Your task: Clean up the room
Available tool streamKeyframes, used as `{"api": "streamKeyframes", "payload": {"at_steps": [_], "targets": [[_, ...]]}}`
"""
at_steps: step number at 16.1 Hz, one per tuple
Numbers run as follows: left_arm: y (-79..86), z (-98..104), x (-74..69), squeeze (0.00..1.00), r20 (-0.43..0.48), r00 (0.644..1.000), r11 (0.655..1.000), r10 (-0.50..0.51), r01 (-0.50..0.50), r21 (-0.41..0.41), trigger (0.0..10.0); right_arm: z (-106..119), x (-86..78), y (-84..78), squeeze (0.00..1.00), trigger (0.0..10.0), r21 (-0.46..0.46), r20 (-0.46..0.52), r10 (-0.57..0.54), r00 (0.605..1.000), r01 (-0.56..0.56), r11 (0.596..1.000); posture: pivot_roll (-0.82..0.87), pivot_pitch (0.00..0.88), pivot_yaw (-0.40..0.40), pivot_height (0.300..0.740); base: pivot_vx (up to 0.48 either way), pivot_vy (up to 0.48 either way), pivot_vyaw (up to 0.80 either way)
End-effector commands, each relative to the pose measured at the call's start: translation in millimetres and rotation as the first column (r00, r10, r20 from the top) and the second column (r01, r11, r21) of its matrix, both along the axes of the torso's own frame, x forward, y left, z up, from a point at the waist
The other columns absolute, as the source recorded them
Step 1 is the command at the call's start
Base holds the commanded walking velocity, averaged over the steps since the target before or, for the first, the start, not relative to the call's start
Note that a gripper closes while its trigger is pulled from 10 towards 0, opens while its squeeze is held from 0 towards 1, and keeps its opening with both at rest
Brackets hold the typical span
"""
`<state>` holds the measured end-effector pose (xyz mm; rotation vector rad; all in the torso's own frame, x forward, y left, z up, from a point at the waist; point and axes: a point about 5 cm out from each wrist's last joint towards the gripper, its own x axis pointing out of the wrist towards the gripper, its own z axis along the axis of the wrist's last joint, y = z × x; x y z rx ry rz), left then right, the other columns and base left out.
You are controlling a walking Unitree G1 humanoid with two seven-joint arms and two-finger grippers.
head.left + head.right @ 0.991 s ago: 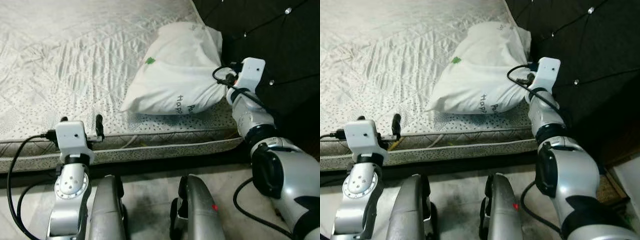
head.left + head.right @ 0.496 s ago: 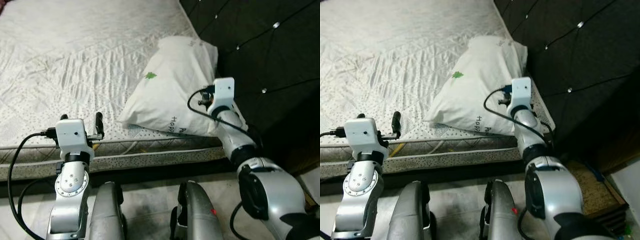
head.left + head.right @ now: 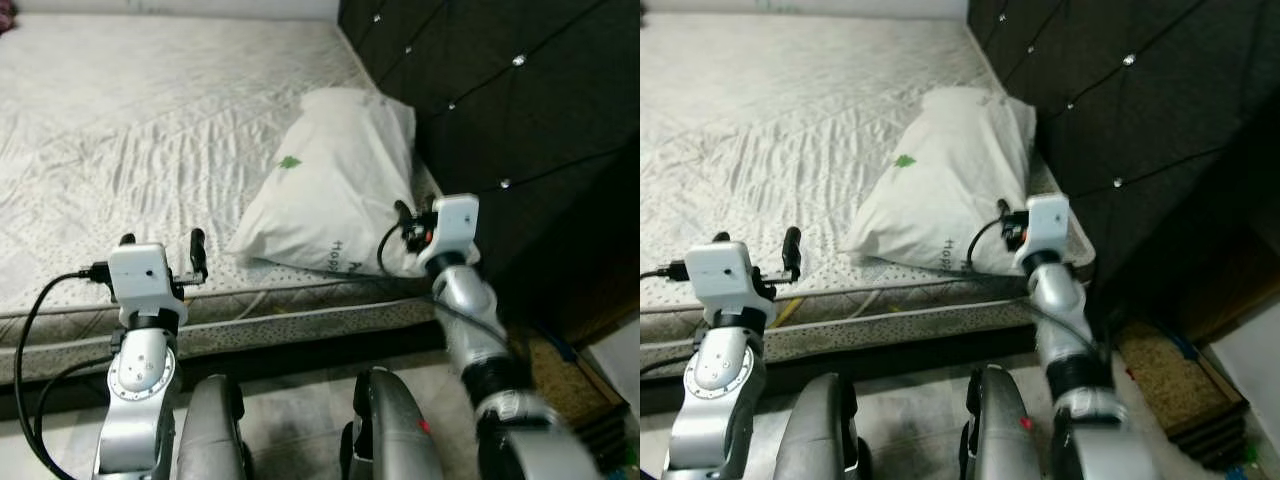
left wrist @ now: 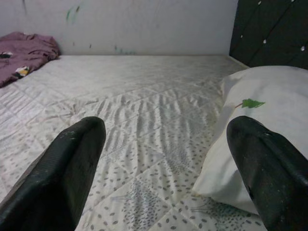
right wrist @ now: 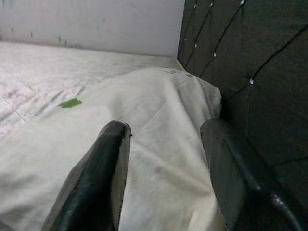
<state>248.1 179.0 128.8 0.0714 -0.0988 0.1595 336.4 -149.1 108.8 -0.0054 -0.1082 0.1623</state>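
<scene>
At the far left corner of the mattress [image 4: 144,125] I can see a crumpled purple cloth [image 4: 24,50] lying against the wall, well apart from everything else. My left gripper [image 3: 160,252] hovers over the mattress's near edge, fingers spread wide with nothing between them; ahead of it the quilted surface runs flat and bare toward the far wall. Below, the mattress's near side drops to a dark gap and then the floor [image 3: 910,400], where my two legs stand close to the bed.

To the right, the white pillow [image 3: 335,180], with a small green leaf print and some dark lettering, lies on the mattress's right end, its far side pressed against the dark tufted headboard [image 3: 520,130]. My right gripper [image 5: 166,178] sits at the pillow's near right corner, fingers spread over the fabric and apparently resting on it, though I can't be sure. Right of the bed, a narrow strip holds a brown mat [image 3: 1170,385].
</scene>
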Motion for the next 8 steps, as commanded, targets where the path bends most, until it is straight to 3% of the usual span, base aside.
{"api": "streamKeyframes", "payload": {"at_steps": [1, 5, 8], "targets": [[-1.9, -1.0, 1.7, 0.0, -0.001, 1.0, 1.0, -0.016, 0.016, 0.0, 10.0, 10.3, -0.6, 5.5, 1.0, 10.0, 0.0, 0.04, 0.022, 0.999, -0.022, 1.0, 0.02, 0.025, -0.039, 0.607, 0.0, 0.0, 0.0], [-3.7, -0.2, 5.3, 0.0, 0.004, 1.0, 1.0, -0.029, 0.029, -0.001, 10.0, 16.1, -18.4, 34.1, 1.0, 10.0, 0.054, 0.066, 0.147, 0.987, -0.15, 0.987, 0.02, 0.017, -0.034, 0.607, 0.0, 0.0, 0.0], [-4.8, 1.0, 6.8, 0.0, 0.011, 0.999, 0.999, -0.033, 0.033, -0.004, 10.0, 20.9, -20.5, 44.4, 1.0, 10.0, 0.083, 0.047, 0.162, 0.986, -0.165, 0.983, 0.03, 0.012, -0.039, 0.652, 0.0, 0.0, 0.0]]}}
